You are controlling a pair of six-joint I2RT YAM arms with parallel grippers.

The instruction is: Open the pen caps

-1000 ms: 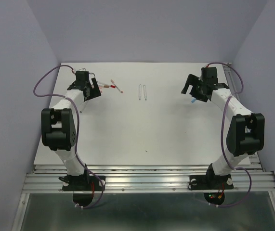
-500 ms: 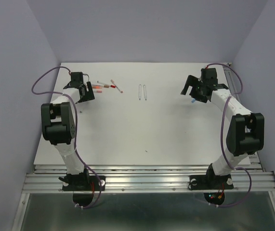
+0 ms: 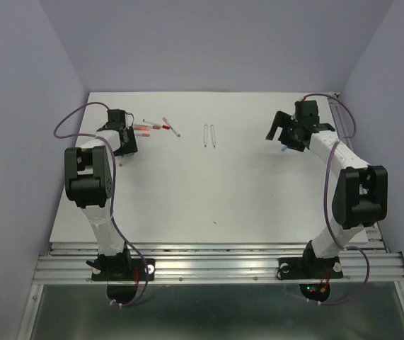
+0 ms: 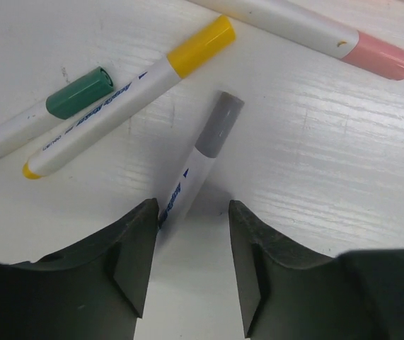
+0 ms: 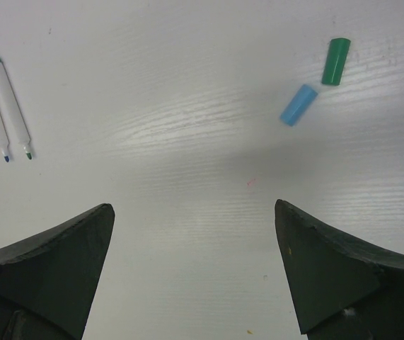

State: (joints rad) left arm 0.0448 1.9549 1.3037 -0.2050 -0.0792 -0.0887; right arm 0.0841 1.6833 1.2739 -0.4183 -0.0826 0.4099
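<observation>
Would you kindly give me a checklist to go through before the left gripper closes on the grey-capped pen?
1. Left gripper open: ok, jaws apart.
2. Grey-capped pen between the jaws: ok, its white body enters the gap.
3. Pen centred: not ok, it lies slanted, close to one finger.
4. Grey cap on the pen and clear of the fingers: ok.
5. Yellow-capped pen out of the way: ok, apart from the grey one.
6. Right gripper free to pull the cap: ok, open and empty, over a loose blue cap and green cap.
</observation>
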